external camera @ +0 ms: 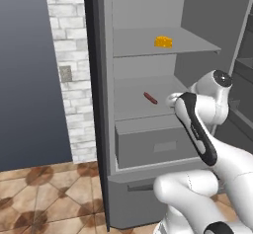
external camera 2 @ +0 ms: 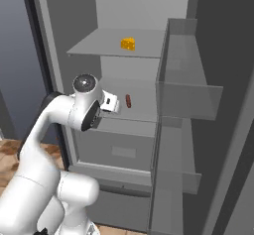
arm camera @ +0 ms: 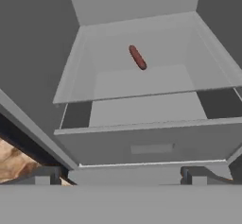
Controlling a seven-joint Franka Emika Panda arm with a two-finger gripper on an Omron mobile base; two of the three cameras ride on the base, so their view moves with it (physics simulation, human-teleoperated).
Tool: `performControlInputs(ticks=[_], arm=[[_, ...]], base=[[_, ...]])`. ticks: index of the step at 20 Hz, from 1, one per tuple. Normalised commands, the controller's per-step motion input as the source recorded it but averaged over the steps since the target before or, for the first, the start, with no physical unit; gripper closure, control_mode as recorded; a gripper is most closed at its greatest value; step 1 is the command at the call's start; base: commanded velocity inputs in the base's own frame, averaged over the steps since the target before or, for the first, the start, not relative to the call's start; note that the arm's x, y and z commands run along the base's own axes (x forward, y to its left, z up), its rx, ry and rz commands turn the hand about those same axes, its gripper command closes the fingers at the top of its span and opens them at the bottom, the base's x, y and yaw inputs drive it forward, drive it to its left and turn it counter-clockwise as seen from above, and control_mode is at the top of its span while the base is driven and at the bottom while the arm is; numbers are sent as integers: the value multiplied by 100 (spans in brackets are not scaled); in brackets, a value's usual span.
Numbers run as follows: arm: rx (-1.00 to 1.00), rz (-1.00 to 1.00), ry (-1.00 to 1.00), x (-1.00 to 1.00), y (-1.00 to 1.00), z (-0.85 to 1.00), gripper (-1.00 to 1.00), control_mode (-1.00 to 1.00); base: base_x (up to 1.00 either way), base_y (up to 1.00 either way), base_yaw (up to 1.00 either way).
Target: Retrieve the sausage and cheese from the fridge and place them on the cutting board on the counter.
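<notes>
Claw: my gripper (arm camera: pixel 120 178) was spread wide, holding nothing.
Sausage: the sausage (arm camera: pixel 137 57) lay on the fridge (external camera: pixel 148 144) middle shelf, at 12 o'clock ahead.
Approach: I judged I should reach in above the drawer (arm camera: pixel 151 145) and straddle it crosswise.

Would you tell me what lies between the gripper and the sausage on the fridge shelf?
Nothing: in the hand view, bare grey shelf separates the open gripper from the sausage.

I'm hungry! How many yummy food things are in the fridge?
2. The cheese sits on the upper shelf. The sausage lies on the shelf below it, just above the drawer. More could be hidden inside the drawer.
</notes>
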Motion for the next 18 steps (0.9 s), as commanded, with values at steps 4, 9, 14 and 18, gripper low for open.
performControlInputs(ticks=[4,9,14,18], arm=[[-1,0,-12,42,2,-11,-100,-100],[-2,0,-9,44,0,-6,-100,-100],[-4,12,-5,31,-1,-10,-100,-100],[-5,5,0,42,-1,-1,-100,-100]], base=[[0,0,0],[0,0,0],[0,0,0],[0,0,0]])
